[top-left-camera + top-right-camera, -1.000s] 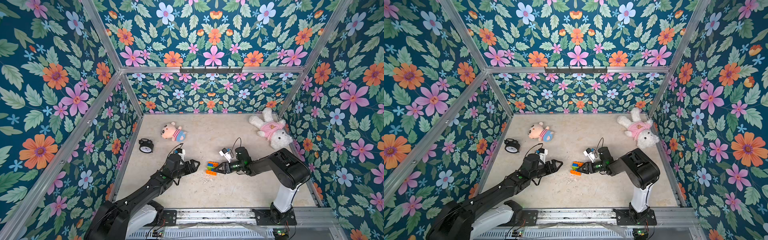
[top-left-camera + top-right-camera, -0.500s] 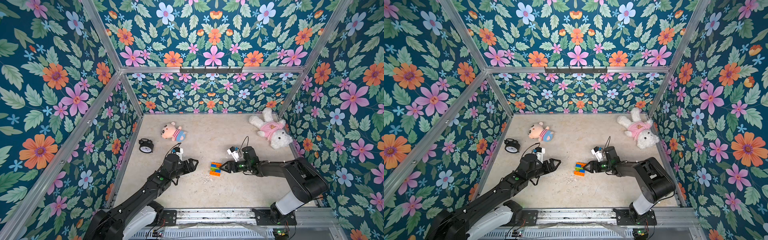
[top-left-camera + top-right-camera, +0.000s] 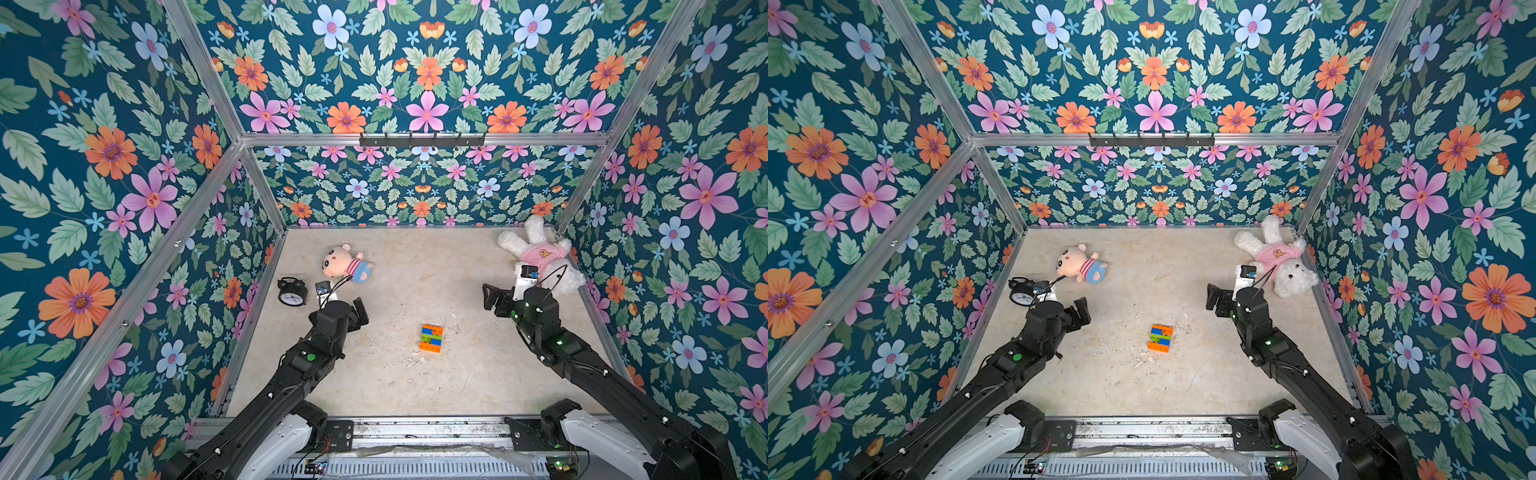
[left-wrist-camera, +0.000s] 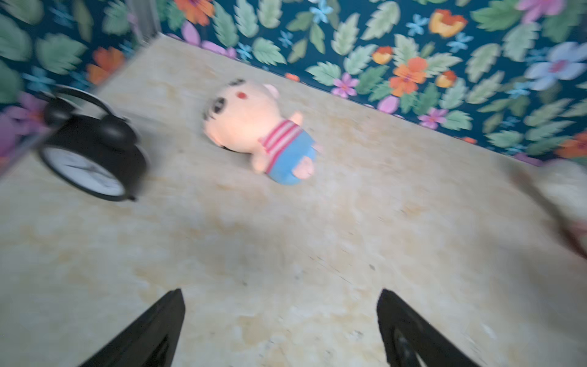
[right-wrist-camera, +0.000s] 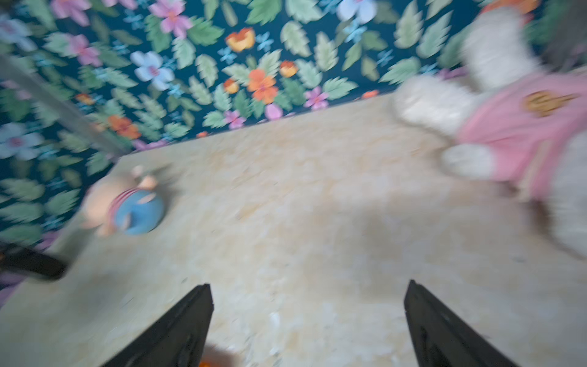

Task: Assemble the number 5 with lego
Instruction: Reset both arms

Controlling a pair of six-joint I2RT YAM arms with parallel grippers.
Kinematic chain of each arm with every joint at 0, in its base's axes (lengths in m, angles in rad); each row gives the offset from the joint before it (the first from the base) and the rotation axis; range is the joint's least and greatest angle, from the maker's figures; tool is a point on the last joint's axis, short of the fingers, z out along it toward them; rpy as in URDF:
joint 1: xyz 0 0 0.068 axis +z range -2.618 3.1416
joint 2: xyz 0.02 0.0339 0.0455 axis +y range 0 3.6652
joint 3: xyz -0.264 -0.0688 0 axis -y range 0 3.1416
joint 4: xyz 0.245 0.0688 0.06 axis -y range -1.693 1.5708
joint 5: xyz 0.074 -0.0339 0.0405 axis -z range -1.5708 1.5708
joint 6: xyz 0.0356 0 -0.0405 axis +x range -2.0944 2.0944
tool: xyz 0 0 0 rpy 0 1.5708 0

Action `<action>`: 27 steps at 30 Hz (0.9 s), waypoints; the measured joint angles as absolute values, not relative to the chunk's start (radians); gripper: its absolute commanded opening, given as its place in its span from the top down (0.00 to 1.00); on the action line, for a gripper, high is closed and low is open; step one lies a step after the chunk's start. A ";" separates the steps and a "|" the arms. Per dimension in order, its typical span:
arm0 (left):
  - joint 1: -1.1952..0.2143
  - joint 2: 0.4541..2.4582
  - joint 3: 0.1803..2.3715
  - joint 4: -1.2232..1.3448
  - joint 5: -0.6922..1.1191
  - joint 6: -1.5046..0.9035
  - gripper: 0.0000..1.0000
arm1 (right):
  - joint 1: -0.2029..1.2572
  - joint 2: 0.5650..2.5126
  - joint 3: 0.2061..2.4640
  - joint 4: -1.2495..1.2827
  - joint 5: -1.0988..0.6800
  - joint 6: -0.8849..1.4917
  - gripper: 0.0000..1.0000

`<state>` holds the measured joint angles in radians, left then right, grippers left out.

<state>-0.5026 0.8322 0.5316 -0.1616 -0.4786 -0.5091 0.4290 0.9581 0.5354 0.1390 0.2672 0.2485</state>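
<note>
You have the number 5 (image 3: 431, 338) lying flat on the beige table (image 3: 386, 386), about midway between the 2 arms, and nothing touches it. In both top views it shows as 5 joined rows: orange, blue, lime-green, blue, orange, with the blue pieces offset.

Your left gripper (image 3: 359, 309) hangs to the figure's left and a little further back, well apart from it. Its wrist view shows 2 black fingers (image 4: 158, 330) spread wide with only bare table between them, so it holds nothing. Your right gripper (image 3: 492, 297) sits on the opposite side, also further back and well apart. Its jaws are equally wide in its wrist view, again with only table between them. Both wrist views are blurred.

Beyond the left gripper, a black alarm clock (image 3: 292, 292) stands near the left wall. A pig plush (image 3: 347, 266) in a striped top and blue shorts lies just beside the clock. In the far right corner a white plush (image 3: 540, 257) in a pink shirt lies close behind the right arm's wrist
</note>
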 measured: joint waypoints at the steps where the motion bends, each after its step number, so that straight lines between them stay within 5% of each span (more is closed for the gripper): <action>1: -0.469 0.833 0.530 -0.157 -0.526 -0.485 0.01 | 0.410 0.966 0.519 0.161 0.323 0.224 0.01; 8: -0.185 0.868 0.369 0.113 -0.684 -0.357 0.01 | 0.228 1.112 0.356 0.411 0.507 0.095 0.01; 14: -0.096 1.071 0.305 0.388 -0.653 -0.221 0.01 | 0.162 1.264 0.264 0.751 0.490 0.012 0.01; 27: -0.008 1.356 0.183 1.036 -0.343 0.009 0.01 | 0.010 1.438 0.090 1.264 0.112 -0.008 0.01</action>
